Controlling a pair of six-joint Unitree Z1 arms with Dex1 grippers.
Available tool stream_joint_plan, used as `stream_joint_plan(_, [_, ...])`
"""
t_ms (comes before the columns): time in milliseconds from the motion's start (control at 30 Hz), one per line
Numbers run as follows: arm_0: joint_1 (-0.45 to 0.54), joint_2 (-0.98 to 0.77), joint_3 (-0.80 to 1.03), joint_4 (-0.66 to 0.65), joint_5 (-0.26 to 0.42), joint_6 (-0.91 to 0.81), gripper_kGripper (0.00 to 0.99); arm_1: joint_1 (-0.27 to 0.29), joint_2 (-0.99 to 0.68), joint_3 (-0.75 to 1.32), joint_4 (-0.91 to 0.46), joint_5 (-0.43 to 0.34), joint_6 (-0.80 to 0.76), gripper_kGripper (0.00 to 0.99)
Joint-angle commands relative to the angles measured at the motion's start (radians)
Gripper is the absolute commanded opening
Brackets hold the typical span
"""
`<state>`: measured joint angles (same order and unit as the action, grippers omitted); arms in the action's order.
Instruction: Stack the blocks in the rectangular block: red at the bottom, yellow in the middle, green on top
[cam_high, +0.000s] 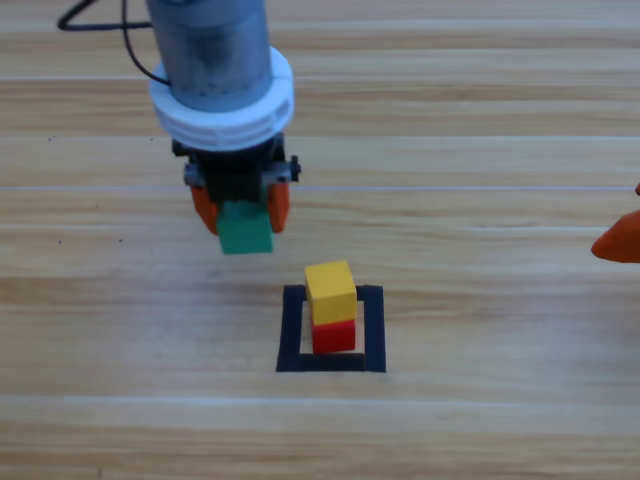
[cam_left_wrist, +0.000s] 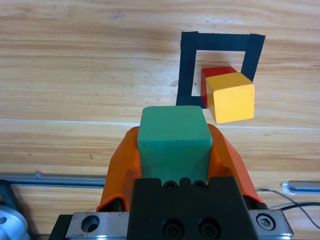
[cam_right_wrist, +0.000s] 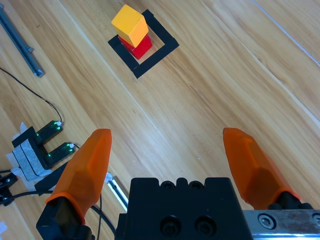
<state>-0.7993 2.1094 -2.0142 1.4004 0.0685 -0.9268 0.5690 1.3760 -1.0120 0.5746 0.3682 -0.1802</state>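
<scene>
High cam looks down at a slant on the surface (cam_high: 480, 120). Left wrist cam sits close, facing the tape square (cam_left_wrist: 187, 65) just ahead. Right wrist cam looks from farther off at right. All 3 share the square w/ its red-yellow stack (cam_right_wrist: 132, 32).

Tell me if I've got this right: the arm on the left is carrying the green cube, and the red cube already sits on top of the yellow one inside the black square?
Not quite. The order is reversed: the yellow cube sits on the red cube, as the high view shows. The rest holds: both are inside the black square, and the left gripper carries the green cube.
</scene>
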Motion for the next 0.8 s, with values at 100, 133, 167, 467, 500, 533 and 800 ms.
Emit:
stream_joint_plan(100, [-0.060, 0.100, -0.066, 0.009, -0.009, -0.027, 0.000, -0.027, 0.032, 0.024, -0.018, 0.017, -0.002, 0.985])
stream_joint_plan(133, [-0.061, 0.109, -0.075, 0.009, -0.009, -0.026, 0.000, -0.026, 0.032, 0.024, -0.018, 0.018, -0.002, 0.985])
stream_joint_plan(167, [-0.063, 0.115, -0.078, 0.009, -0.009, -0.024, 0.000, -0.026, 0.032, 0.026, -0.016, 0.018, -0.004, 0.985])
stream_joint_plan(467, [-0.077, 0.161, -0.126, 0.009, -0.010, -0.023, 0.000, -0.027, 0.041, 0.029, -0.015, 0.018, -0.004, 0.983])
stream_joint_plan(500, [-0.080, 0.167, -0.129, 0.009, -0.009, -0.023, 0.000, -0.026, 0.043, 0.029, -0.015, 0.018, -0.004, 0.983])
stream_joint_plan(533, [-0.083, 0.170, -0.130, 0.009, -0.009, -0.023, 0.000, -0.026, 0.043, 0.029, -0.015, 0.018, -0.004, 0.983])
stream_joint_plan(800, [-0.097, 0.192, -0.152, 0.009, -0.009, -0.023, 0.000, -0.027, 0.051, 0.029, -0.015, 0.023, -0.005, 0.983])
